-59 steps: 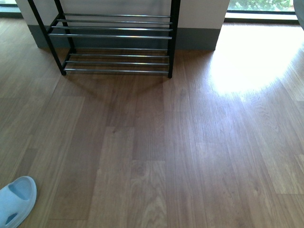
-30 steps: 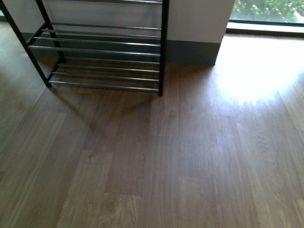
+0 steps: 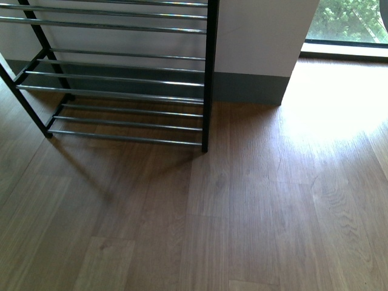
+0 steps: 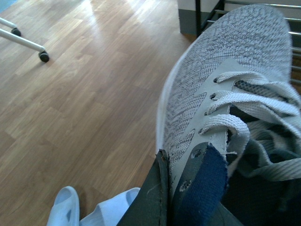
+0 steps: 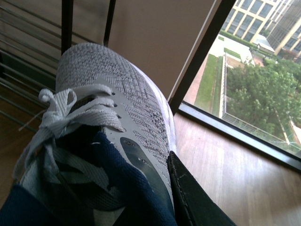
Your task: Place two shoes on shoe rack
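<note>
- Presently, the front view places a black-framed shoe rack with thin chrome horizontal rods (image 3: 210, 73) at ten to eleven o'clock, backed against a white wall with grey skirting (image 3: 254, 54).
- A brown wood-plank floor (image 3: 242, 212) runs from three o'clock round through six to nine. A glazed window with greenery outside (image 3: 348, 21) sits at one o'clock, with a bright sunlit patch on the boards at two o'clock.
- The left gripper (image 4: 188, 183) is clamped on the collar of a grey knit lace-up sneaker with white sole and navy lining (image 4: 235, 61).
- One black finger (image 4: 153, 197) lies against the outside of the shoe's side wall. The opposing finger is hidden inside the shoe.
- This sneaker is carried clear of the floor, toe towards the rack's rods.
- Pale blue-white rubber slides (image 4: 66, 214) lie on the floor beneath the heel end of that sneaker, partly cut off at the frame edge.
- White tubular legs on black casters (image 4: 28, 40) stand on the floor, well apart from the sneaker.
- The right gripper (image 5: 141, 179) is likewise clamped on a second grey knit sneaker (image 5: 108, 84). A black finger presses the outer side and its partner is concealed within.
- The second sneaker's toe is close to the rack's rods and uprights. Whether it touches them cannot be determined.
</note>
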You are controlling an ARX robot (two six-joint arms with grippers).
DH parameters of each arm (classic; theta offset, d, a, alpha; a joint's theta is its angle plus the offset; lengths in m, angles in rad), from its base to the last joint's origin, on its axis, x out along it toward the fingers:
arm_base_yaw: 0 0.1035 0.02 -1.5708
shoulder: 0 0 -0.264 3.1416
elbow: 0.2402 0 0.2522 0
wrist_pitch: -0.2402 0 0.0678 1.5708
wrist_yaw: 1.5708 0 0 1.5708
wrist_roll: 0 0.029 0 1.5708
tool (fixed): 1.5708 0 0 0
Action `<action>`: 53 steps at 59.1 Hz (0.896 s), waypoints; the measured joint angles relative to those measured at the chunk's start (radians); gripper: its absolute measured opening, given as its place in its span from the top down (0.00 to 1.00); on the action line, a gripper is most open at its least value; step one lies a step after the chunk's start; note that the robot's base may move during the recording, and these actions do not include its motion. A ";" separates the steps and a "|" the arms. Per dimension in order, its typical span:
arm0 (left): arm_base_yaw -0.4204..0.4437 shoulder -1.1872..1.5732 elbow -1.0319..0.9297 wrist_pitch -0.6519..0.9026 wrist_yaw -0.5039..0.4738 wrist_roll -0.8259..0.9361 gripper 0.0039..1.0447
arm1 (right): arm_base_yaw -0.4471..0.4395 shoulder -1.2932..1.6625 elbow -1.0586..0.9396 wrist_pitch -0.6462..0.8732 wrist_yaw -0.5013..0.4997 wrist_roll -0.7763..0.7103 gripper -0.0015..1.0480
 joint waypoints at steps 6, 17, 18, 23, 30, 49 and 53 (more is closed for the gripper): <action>0.002 0.000 0.000 0.000 -0.010 0.000 0.99 | 0.000 0.000 0.000 0.000 -0.011 0.001 0.99; 0.001 0.000 0.000 0.000 -0.006 0.000 0.99 | 0.000 0.001 0.000 0.000 0.001 0.000 0.99; 0.001 0.000 0.000 0.000 -0.004 0.000 0.99 | 0.000 0.001 0.000 0.000 0.001 0.000 0.99; 0.001 0.000 0.000 0.000 0.000 -0.001 0.99 | 0.000 0.000 0.000 0.000 0.002 0.000 0.99; 0.001 0.000 0.000 0.000 -0.001 -0.001 0.99 | 0.000 0.000 0.000 0.000 -0.008 0.000 0.99; 0.001 0.000 0.000 0.000 -0.013 -0.001 0.99 | 0.002 0.000 0.000 0.000 -0.017 0.000 0.99; 0.001 0.001 0.000 0.000 -0.010 -0.001 0.99 | 0.000 -0.002 0.000 0.000 -0.013 0.001 0.99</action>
